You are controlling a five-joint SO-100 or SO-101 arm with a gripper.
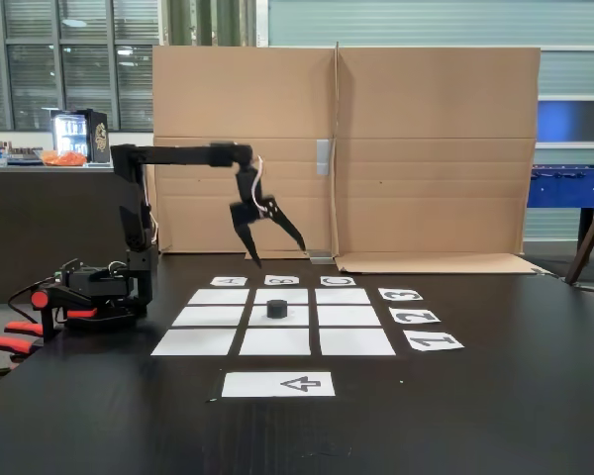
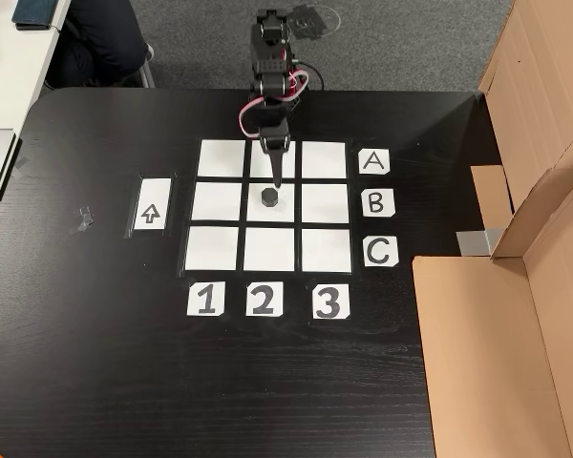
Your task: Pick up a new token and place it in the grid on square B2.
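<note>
A small black token point(image 1: 277, 309) point(image 2: 270, 197) sits on the middle white sheet, square B2 point(image 1: 295, 317) point(image 2: 286, 208), of the grid point(image 1: 198, 342) point(image 2: 215, 248). In both fixed views my black gripper point(image 1: 280, 253) point(image 2: 278, 179) hangs in the air above the grid's middle, open, with nothing between its fingers. It is clear of the token, raised well above it and slightly toward the arm's base.
A white arrow sheet point(image 1: 277, 384) point(image 2: 152, 204) lies beside the grid. Label cards A, B, C point(image 2: 374, 201) and 1, 2, 3 point(image 2: 263, 301) edge it. A cardboard wall point(image 1: 342, 148) point(image 2: 516, 286) stands along one table side. The arm's base point(image 1: 94, 292) is at the table edge.
</note>
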